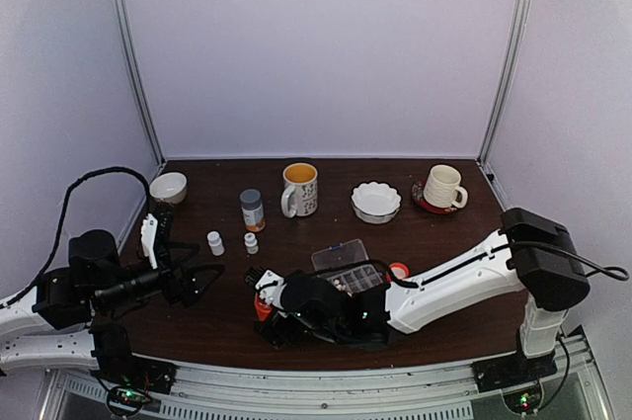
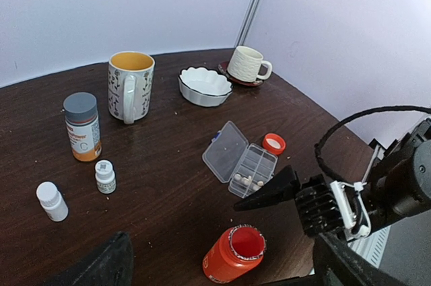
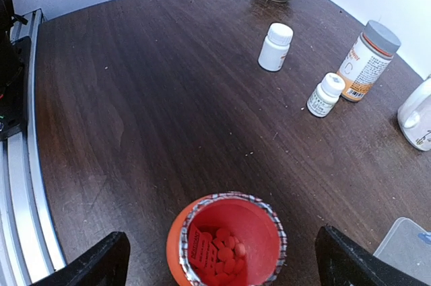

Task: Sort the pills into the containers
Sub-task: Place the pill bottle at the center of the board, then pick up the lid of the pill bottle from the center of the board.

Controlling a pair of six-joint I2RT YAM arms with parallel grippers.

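An open orange bottle (image 3: 225,242) stands upright at the near middle of the table, with round pills (image 3: 232,254) lying in its bottom. My right gripper (image 3: 222,232) is open and straddles the bottle, with a gap on each side. One black finger (image 2: 271,195) of it shows in the left wrist view beside the bottle (image 2: 232,254). The clear pill box (image 2: 244,163) lies just beyond with a lid flipped open. A few pale pills (image 2: 248,180) sit in one near compartment. My left gripper (image 1: 202,280) hangs open left of the bottle, holding nothing.
The orange cap (image 1: 398,270) lies right of the pill box (image 1: 346,267). Two small white bottles (image 1: 215,242) (image 1: 251,242) and a grey-lidded bottle (image 1: 252,210) stand left of centre. Farther back are a mug (image 1: 299,189), a white bowl (image 1: 376,201), a cup on a saucer (image 1: 443,187) and a small bowl (image 1: 168,187).
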